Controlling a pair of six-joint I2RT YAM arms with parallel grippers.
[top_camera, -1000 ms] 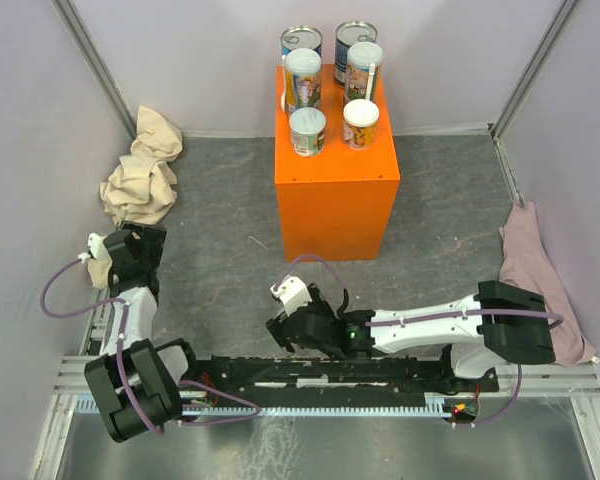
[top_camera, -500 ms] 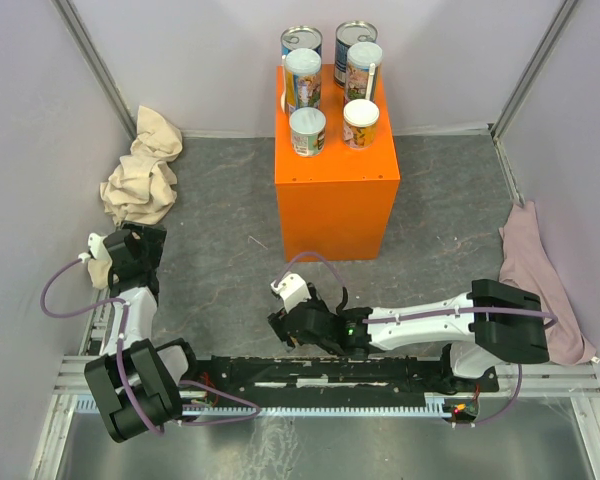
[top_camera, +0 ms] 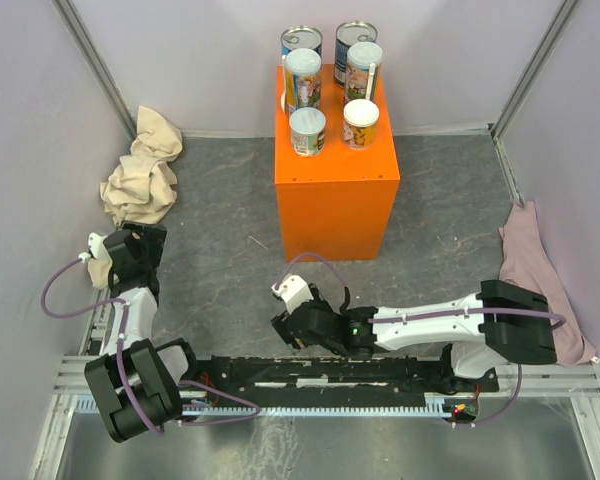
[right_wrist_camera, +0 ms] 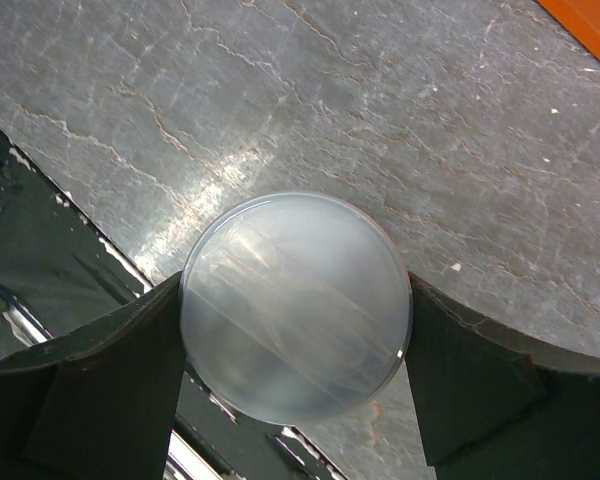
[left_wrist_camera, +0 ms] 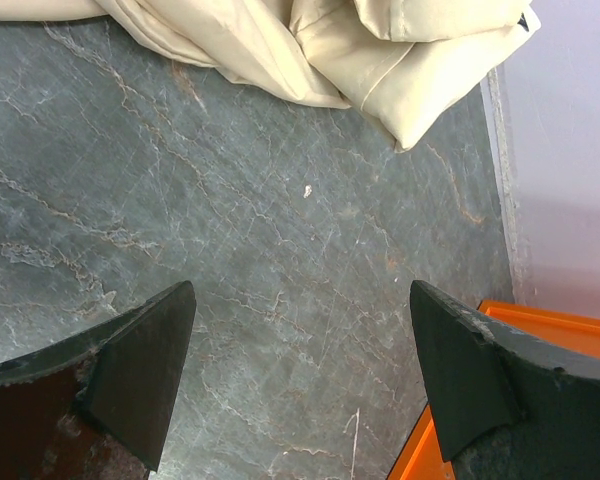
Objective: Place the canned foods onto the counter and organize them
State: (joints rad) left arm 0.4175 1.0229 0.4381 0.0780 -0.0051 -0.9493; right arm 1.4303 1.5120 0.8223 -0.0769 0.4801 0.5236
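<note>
**Right wrist view.** Right pincer (right_wrist_camera: 296, 295) pinched a round can (right_wrist_camera: 296, 262) by its sides, low over the grey marbled surface (right_wrist_camera: 400, 110). Left pincer (left_wrist_camera: 300, 330) was spread and held nothing. I judged the lift best taken straight up with the can upright, then set on the bare front of the orange worktop (top_camera: 335, 200), clear of the cans (top_camera: 307, 131) there. The lid was smooth, cloudy and glossy.

counter (top_camera: 335, 190) – bright orange | can (right_wrist_camera: 296, 305) – milky-white lid | cloth (top_camera: 140, 180) beige | floor (left_wrist_camera: 230, 250) grey, veined
</note>
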